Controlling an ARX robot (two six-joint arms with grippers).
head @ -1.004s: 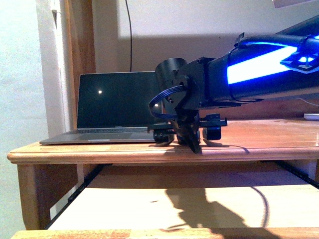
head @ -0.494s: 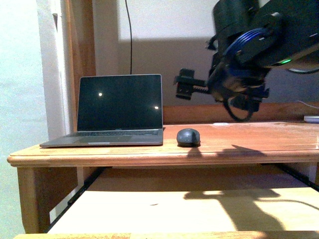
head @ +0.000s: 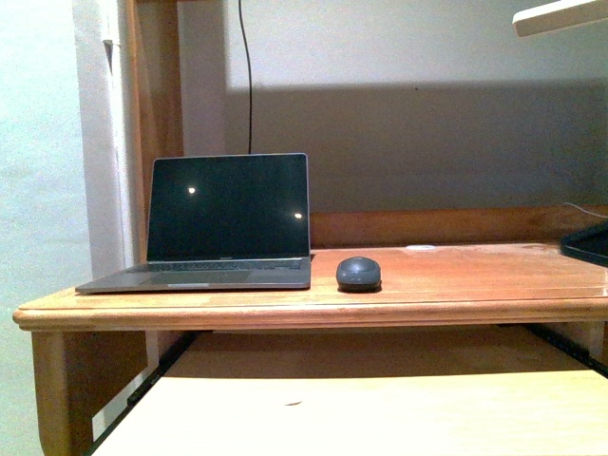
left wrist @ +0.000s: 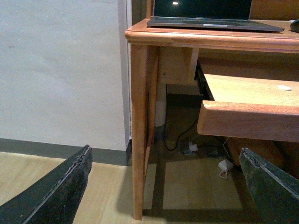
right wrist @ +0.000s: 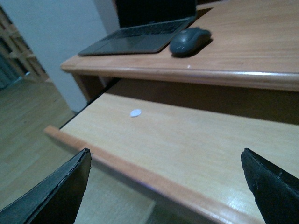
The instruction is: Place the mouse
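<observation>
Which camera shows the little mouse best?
The right wrist view: the mouse appears large, from above, beside the laptop. The front view shows it small, side-on. The left wrist view catches only a dark sliver.

Dark matte wedge-shaped fingers (left wrist: 60,191) on left gripper (left wrist: 164,149), rough edges, right gripper (right wrist: 165,150) alike

A wooden desk (head: 427,309) with 1 pull-out shelf (head: 380,413) stands against a pale wall (head: 427,47), partly shadowed. 1 black cable (head: 249,85) hangs down it. Light wood floor (left wrist: 28,168), grey skirting (left wrist: 46,148).
</observation>
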